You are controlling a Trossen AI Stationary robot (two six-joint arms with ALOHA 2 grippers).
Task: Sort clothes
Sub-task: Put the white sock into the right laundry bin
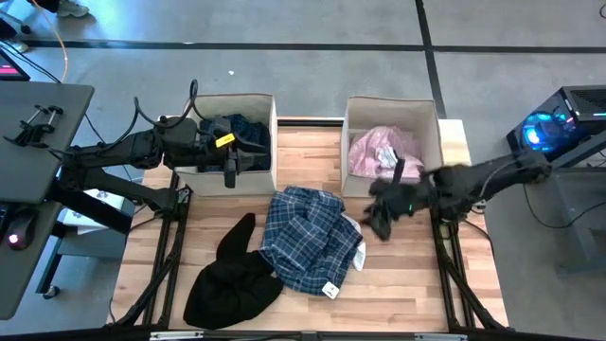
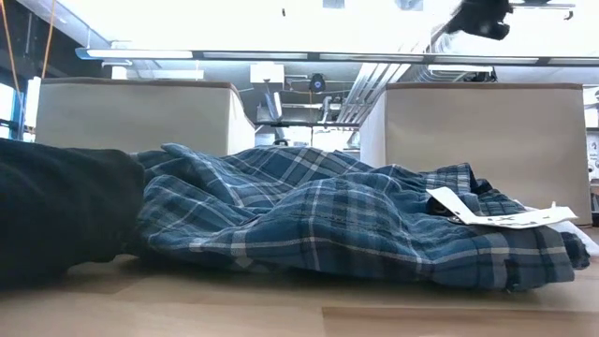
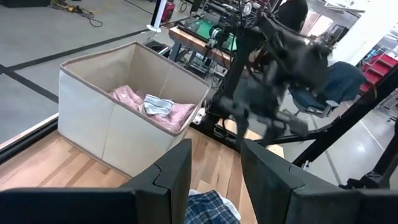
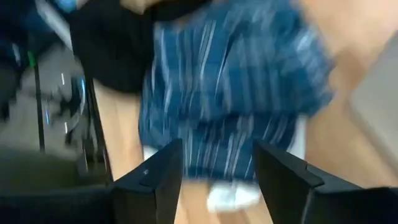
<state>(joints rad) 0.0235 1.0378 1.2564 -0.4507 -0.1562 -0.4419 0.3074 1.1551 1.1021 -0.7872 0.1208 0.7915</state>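
Right gripper (image 1: 383, 220) hovered open, empty, beside my plaid shirt (image 1: 305, 237) at table centre; left gripper (image 1: 230, 170) waited open. Pink shirt (image 1: 383, 150) was binned; black garment (image 1: 230, 275) remained near the front edge.

Shirt tag (image 2: 501, 217) print seems unreadable.
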